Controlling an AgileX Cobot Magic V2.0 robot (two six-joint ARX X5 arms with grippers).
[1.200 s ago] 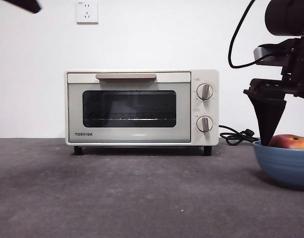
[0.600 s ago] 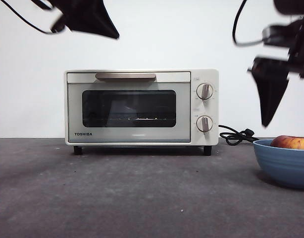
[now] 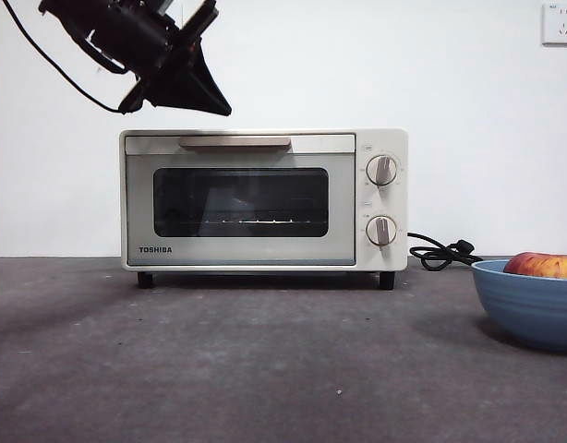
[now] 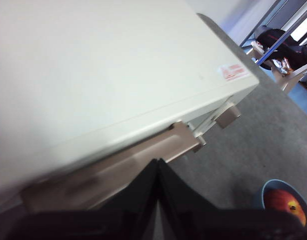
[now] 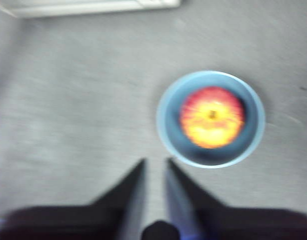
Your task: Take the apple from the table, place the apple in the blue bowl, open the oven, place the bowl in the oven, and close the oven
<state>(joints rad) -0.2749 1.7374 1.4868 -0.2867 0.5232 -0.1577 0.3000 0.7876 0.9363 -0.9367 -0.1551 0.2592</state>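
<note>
The cream oven [image 3: 256, 198] stands shut at the back of the table [image 3: 265, 369], its beige handle [image 3: 235, 142] along the door's top. My left gripper [image 3: 225, 112] hangs shut just above the oven's top left, near the handle [image 4: 143, 155]; its jaws [image 4: 157, 161] meet in a line. At the table's right edge the apple [image 3: 542, 266] lies in the blue bowl [image 3: 533, 309]. My right gripper [image 5: 156, 161] hovers high over the table beside the bowl [image 5: 168, 145] and apple [image 5: 212, 117], slightly open and empty; the front view does not show it.
Two knobs [image 3: 382, 170] sit on the oven's right side. A black power cord [image 3: 440, 254] lies coiled between oven and bowl. A wall socket [image 3: 560, 23] is high at the right. Past the table's edge, a chair and dark clutter [image 4: 278, 42] show.
The right arm lifted away from the bowl and left the front view. The left gripper came in at the top left and reached over the oven's top.
</note>
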